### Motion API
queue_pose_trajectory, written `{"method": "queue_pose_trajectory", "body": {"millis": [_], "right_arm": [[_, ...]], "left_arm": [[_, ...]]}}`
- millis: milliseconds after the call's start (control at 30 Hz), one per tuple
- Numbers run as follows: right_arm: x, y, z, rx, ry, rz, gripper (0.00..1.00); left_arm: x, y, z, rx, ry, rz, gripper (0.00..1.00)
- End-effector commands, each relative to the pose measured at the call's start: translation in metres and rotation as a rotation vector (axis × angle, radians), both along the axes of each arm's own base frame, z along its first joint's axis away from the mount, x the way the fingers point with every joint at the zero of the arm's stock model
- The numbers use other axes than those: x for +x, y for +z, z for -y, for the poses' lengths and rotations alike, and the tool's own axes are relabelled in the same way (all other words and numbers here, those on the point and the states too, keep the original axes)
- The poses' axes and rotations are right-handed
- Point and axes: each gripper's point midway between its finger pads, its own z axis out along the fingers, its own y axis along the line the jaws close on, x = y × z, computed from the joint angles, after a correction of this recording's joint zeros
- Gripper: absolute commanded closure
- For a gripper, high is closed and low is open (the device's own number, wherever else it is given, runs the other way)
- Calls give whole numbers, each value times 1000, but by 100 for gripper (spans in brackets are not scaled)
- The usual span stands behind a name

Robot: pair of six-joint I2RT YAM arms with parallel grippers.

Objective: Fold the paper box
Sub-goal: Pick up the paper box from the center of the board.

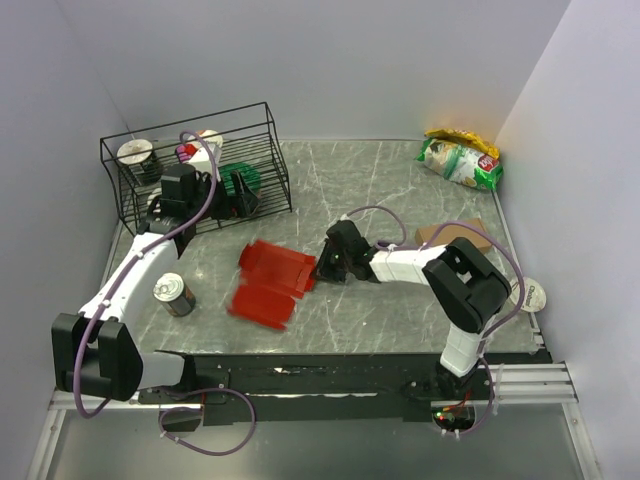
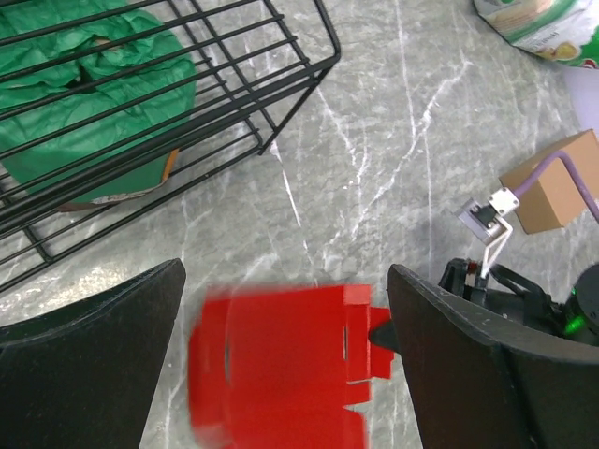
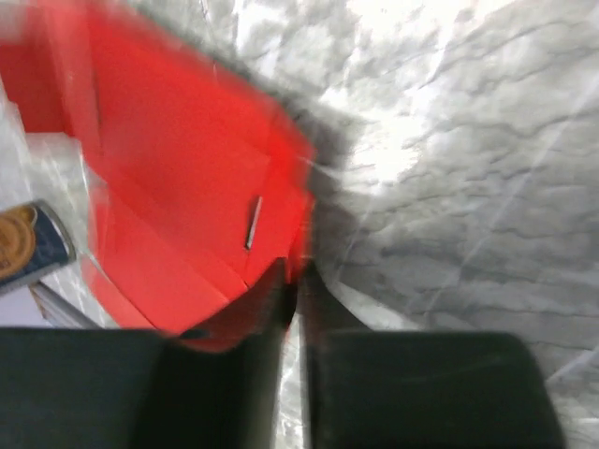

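The paper box (image 1: 268, 285) is seen lying open and flat on the grey table (image 1: 400, 190), as a bright red sheet with flaps. It is blurred in every view.

Its right edge is gripped by the right pincer (image 1: 322, 268). In the right wrist view the two fingers (image 3: 234, 374) of the right pincer (image 3: 298, 281) are pressed almost together. A thin bit of red card is caught between them. The rest of the paper box (image 3: 178, 168) is spread out ahead of this pincer and to its left. A tin can (image 3: 33, 243) can be made out further to the left, past the edge of the sheet.

The left pincer (image 1: 232, 195) is found just beside a black wire basket (image 1: 190, 122). Its fingers (image 2: 94, 355) are spread wide apart, and nothing is held or touched by them. In the left wrist view the paper box (image 2: 281, 365) is seen below the left pincer (image 2: 285, 271), in the gap between its two fingers. A green bag (image 2: 84, 103) is kept inside the basket, ahead of this pincer and to its left. A brown cardboard box (image 2: 552, 182) is seen ahead of it and to its right.
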Motion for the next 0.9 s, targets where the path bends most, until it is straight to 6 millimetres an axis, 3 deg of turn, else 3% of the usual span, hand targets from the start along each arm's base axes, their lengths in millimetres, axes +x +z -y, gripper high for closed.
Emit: {"method": "queue_pose_trajectory", "body": {"millis": [0, 200, 233, 267, 300, 333, 367, 433, 467, 667, 767, 867], "right_arm": [[19, 21, 7, -52, -10, 104, 98], [36, 80, 31, 12, 117, 390, 100], [29, 80, 37, 4, 176, 430, 100], [35, 103, 47, 29, 167, 503, 100], [36, 111, 53, 37, 169, 531, 100], [29, 115, 57, 63, 218, 550, 100], [28, 134, 62, 85, 217, 601, 100], [26, 147, 75, 86, 234, 640, 100], [22, 163, 79, 89, 238, 690, 100], [4, 206, 93, 100, 276, 825, 100], [-4, 218, 99, 101, 284, 859, 100], [-11, 227, 102, 106, 302, 876, 100]], "left_arm": [[0, 18, 10, -35, -53, 46, 4], [-6, 25, 20, -66, -133, 60, 4], [-6, 28, 17, -75, -144, 66, 4], [-6, 31, 15, -92, -155, 71, 4], [-11, 38, 20, -130, -213, 89, 4], [-9, 39, 12, -151, -211, 93, 4], [-10, 40, 12, -180, -230, 89, 4], [-14, 42, 14, -205, -288, 94, 4], [-14, 38, 16, -205, -302, 84, 4], [-14, 13, 31, -259, -363, -12, 4], [-11, 2, 33, -276, -371, -53, 4], [-13, 6, 41, -300, -427, -30, 3]]}}
